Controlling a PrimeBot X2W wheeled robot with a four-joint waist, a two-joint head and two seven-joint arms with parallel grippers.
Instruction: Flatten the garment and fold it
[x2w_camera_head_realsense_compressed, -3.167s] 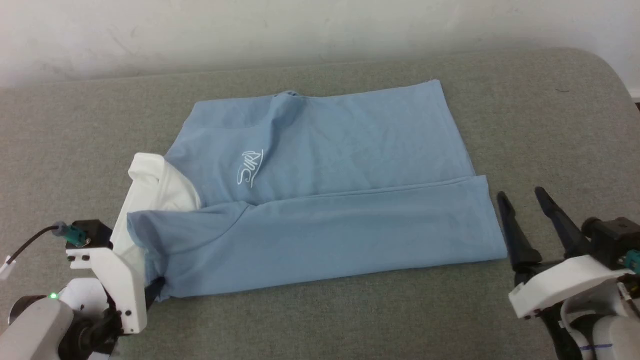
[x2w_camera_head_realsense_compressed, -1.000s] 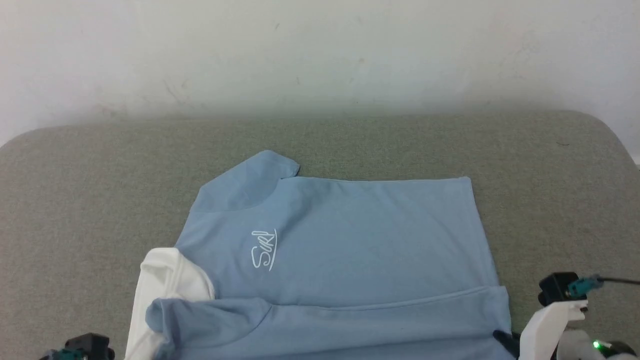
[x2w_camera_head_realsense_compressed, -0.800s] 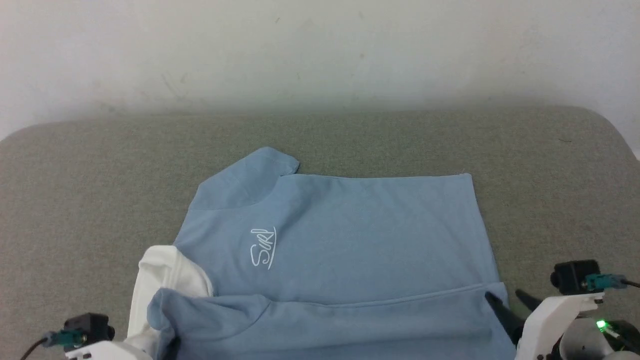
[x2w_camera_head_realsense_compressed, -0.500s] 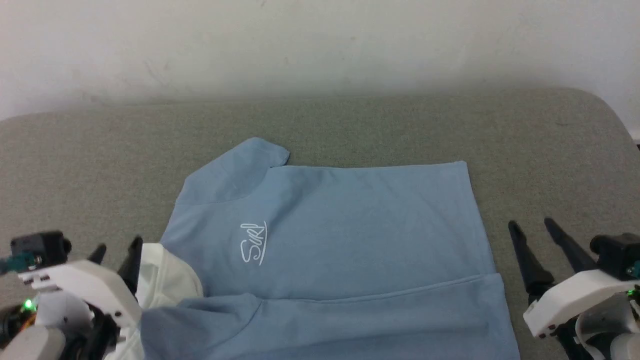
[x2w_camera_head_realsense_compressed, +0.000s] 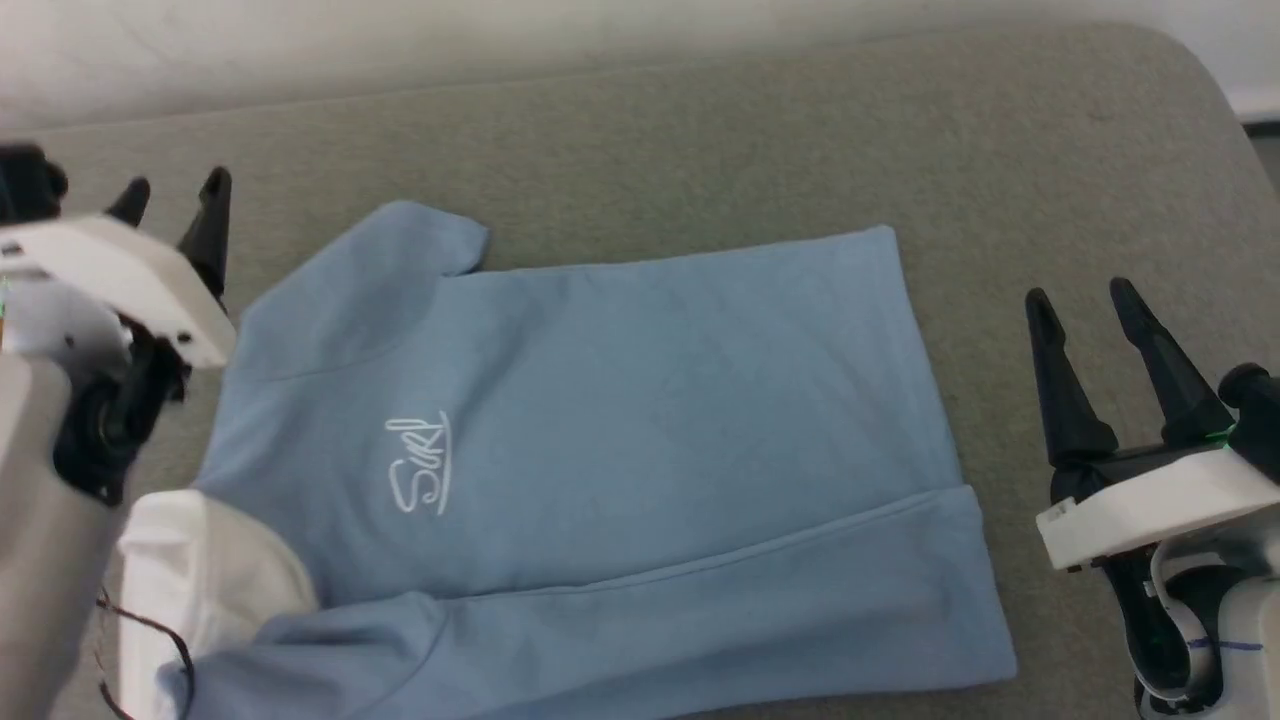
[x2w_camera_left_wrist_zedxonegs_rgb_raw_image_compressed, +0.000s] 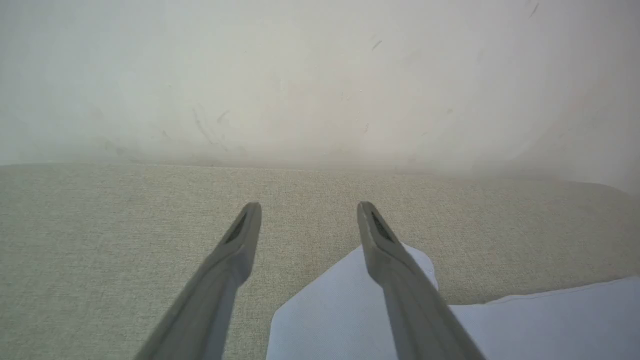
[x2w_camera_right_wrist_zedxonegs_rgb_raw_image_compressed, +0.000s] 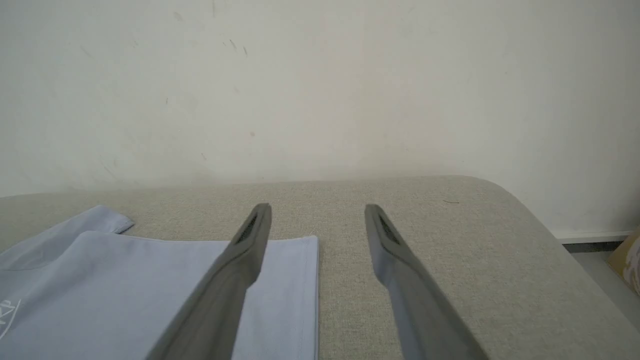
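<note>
Both grippers were already open a second ago and the left has since risen and drawn away; left gripper (x2w_camera_head_realsense_compressed: 175, 187) is now near the far sleeve (x2w_camera_head_realsense_compressed: 380, 260), fingers spread, nothing between them; right gripper (x2w_camera_head_realsense_compressed: 1078, 295) is spread too, off the hem end, clear of cloth. The garment (x2w_camera_head_realsense_compressed: 640, 420) lies mid-way on the grey-green padded surface (x2w_camera_head_realsense_compressed: 700, 130), white collar (x2w_camera_head_realsense_compressed: 200, 570) to the robot's left, near long side turned over as a band (x2w_camera_head_realsense_compressed: 650, 630), logo (x2w_camera_head_realsense_compressed: 420, 478) uncovered. Judged: first lengthwise fold set, far side next. Pale wall (x2w_camera_left_wrist_zedxonegs_rgb_raw_image_compressed: 320, 75) behind; thin dark cable (x2w_camera_head_realsense_compressed: 150, 640) by the collar. Likely hindrances are the jutting sleeve and the bunched collar.
</note>
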